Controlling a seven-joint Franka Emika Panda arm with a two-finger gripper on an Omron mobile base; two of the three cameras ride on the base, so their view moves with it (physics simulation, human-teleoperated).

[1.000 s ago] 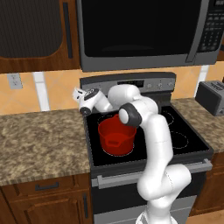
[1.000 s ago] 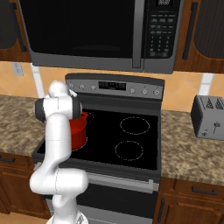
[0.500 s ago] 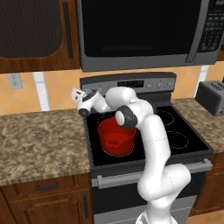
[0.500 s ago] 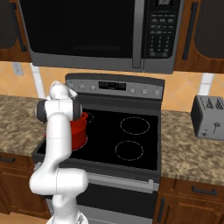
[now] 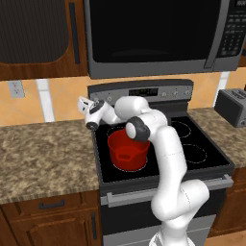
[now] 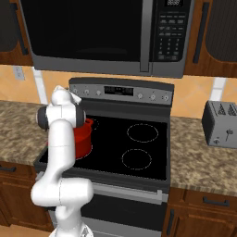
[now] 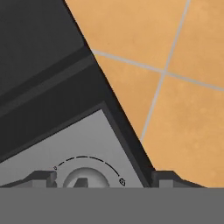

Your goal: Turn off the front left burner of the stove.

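Right now the gripper [image 7: 103,180] is up against the left end of the stove's [image 5: 202,158] grey control panel [image 7: 65,148], and the hand view shows the two dark fingertips [image 7: 40,178] standing wide apart, one on each side of a small round knob [image 7: 85,178]. So the jaws are spread, straddling that knob; whether the tips actually touch it cannot be told from here. Nothing is pinched.

Compared with a second ago, the hand has swung a little further left and back toward the panel in the left base view, and the elbow has shifted with it. The red pot [image 5: 128,150] sits where it was, and the base cameras have not moved.

As for the front left burner [image 6: 69,155], it lies on the black glass at the near left of the stove, under the red pot, so little of its ring can be seen. That puts it below and in front of the jaws, well apart from them, with the arm's forearm passing over the pot.
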